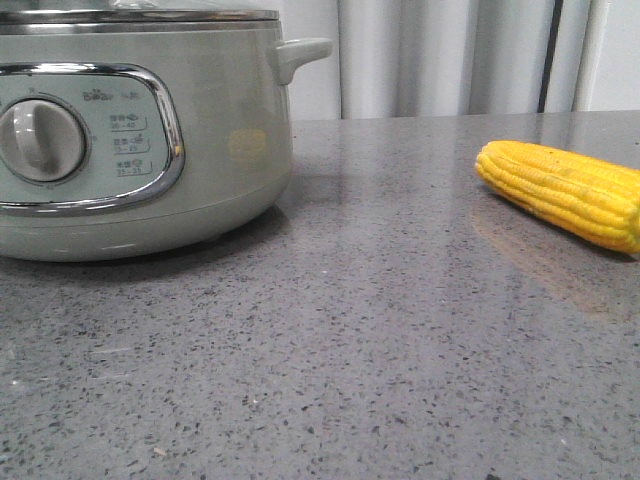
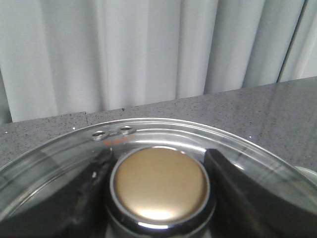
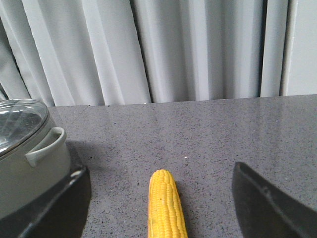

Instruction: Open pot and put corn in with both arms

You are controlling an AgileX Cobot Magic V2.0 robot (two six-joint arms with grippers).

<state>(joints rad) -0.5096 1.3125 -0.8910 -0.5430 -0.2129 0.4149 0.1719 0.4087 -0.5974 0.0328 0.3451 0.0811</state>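
Observation:
The pale green pot (image 1: 220,130) stands at the left of the front view, its glass lid (image 1: 140,15) on top. In the left wrist view my left gripper (image 2: 158,154) has its black fingers (image 2: 74,198) pressed against both sides of the lid's gold knob (image 2: 159,184). The glass lid (image 2: 163,130) spreads around the knob. The yellow corn (image 1: 565,190) lies on the counter at the right. My right gripper (image 3: 159,168) is open wide. The corn (image 3: 166,208) lies between its fingers (image 3: 267,208), apart from both. Neither gripper shows in the front view.
The grey speckled counter (image 1: 350,350) runs between pot and corn. The pot's side handle (image 1: 300,52) sticks out toward the corn and also shows in the right wrist view (image 3: 47,146). The control panel's dial (image 1: 40,140) faces front. Pale curtains (image 3: 173,49) hang behind the counter.

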